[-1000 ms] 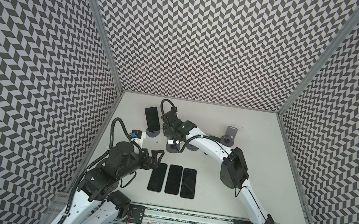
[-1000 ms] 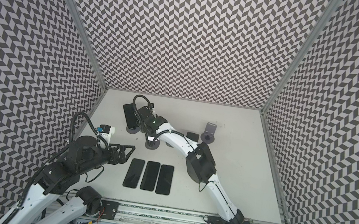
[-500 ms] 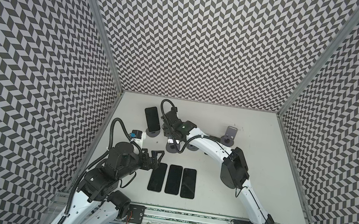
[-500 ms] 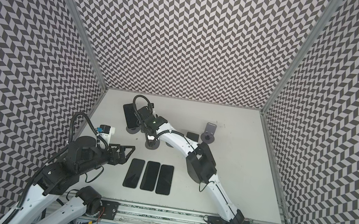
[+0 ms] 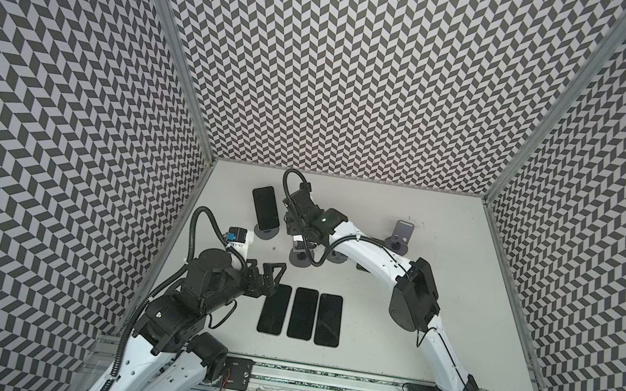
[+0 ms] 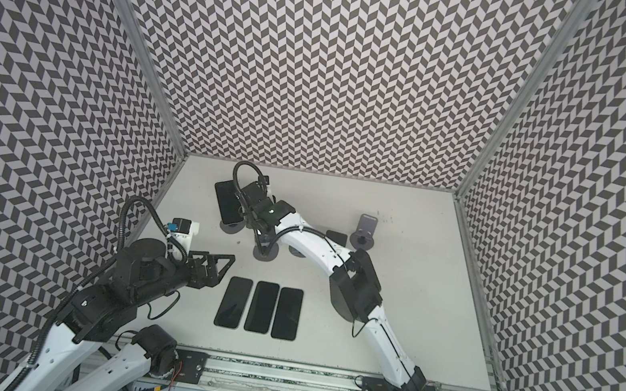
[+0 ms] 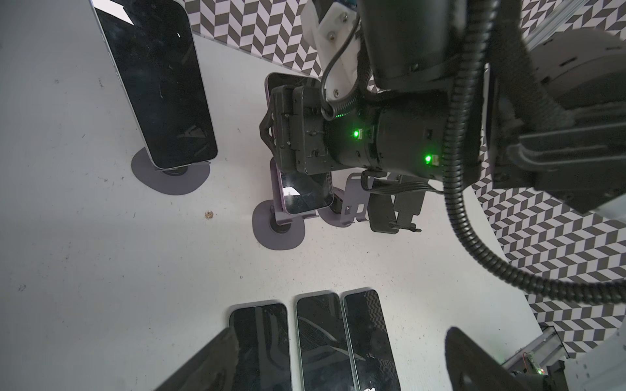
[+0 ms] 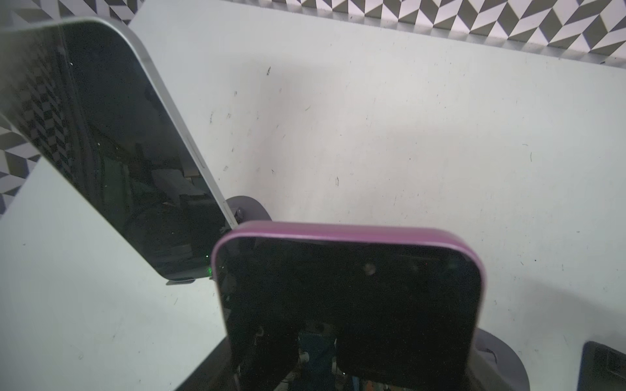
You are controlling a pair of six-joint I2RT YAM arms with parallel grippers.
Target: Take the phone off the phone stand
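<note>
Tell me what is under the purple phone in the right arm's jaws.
A grey stand: its round base sits on the table, its bracket meeting the purple phone at its lower end. The right gripper covers the phone's upper half, so whatever backs it there is hidden.

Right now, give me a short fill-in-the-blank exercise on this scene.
___ flat phones lie in a row on the table.
The right gripper is shut on a phone with a ___ rim.
The left gripper hangs with jaws ___.
Missing: three; purple; open.
</note>
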